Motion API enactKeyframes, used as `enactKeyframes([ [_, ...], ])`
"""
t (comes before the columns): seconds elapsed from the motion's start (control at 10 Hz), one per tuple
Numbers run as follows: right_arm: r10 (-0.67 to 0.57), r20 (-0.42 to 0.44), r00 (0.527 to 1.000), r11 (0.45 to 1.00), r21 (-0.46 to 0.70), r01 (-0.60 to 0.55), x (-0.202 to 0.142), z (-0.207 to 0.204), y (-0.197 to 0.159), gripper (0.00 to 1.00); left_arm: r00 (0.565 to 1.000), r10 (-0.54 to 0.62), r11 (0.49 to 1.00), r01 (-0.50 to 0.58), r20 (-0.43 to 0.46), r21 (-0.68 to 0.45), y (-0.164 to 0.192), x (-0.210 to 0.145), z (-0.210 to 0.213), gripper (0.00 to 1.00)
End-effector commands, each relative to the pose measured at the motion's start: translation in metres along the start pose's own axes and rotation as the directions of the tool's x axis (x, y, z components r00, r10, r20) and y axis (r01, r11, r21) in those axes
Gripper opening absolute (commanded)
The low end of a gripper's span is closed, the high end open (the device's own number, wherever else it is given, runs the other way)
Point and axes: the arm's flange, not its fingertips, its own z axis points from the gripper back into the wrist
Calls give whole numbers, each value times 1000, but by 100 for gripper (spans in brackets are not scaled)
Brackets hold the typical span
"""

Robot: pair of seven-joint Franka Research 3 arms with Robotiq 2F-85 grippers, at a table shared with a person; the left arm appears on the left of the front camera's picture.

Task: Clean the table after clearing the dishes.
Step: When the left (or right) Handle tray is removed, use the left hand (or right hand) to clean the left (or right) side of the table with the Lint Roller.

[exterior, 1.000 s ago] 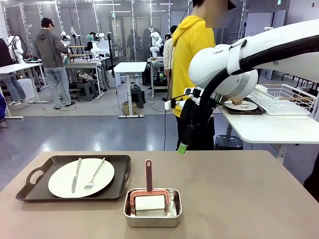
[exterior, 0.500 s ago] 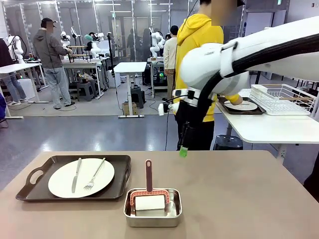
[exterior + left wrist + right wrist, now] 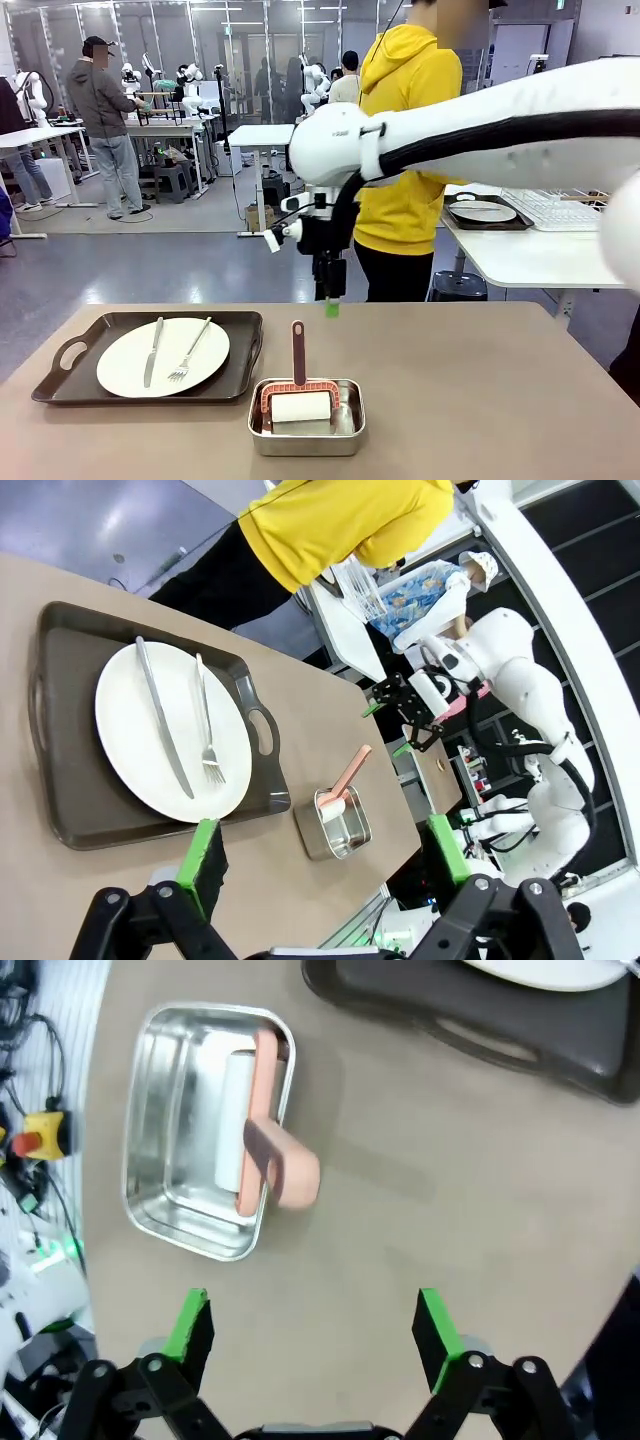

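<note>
On the table (image 3: pixel 480 400), at its left, sits a tray (image 3: pixel 62 388) with a plate (image 3: pixel 125 372), knife (image 3: pixel 152 352) and fork (image 3: pixel 192 348). A pan (image 3: pixel 305 442) holding a roller (image 3: pixel 298 352) stands just beside it. Beyond the pan the right gripper (image 3: pixel 331 305) hangs above the table, jaws spread and empty; the left gripper (image 3: pixel 322 855) is likewise released. By its looks the plate is slick and breakable and the cutlery lies loose, so the stiff tray is best taken by its end handles and kept level.

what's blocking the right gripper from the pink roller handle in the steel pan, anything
Probably yes, it can reach: the right gripper hangs open above the table beside the steel pan, and the pink handle sticks up with nothing between them.
</note>
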Motion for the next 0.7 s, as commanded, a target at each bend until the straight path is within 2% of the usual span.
enactKeyframes([
  [0.0, -38, -67, 997, 998, 54, 41, 23, 6, -21, 100, 1000, -11, 1000, 11, 8, -18, 0, 3, 3, 100],
  [0.3, -106, -69, 992, 991, 79, 112, 34, -17, -5, 100, 1000, -11, 1000, 11, 8, -18, 0, 3, 3, 100],
  [0.6, -123, -72, 990, 990, 64, 128, 35, -41, 7, 100, 1000, -11, 1000, 11, 8, -18, 0, 3, 3, 100],
])
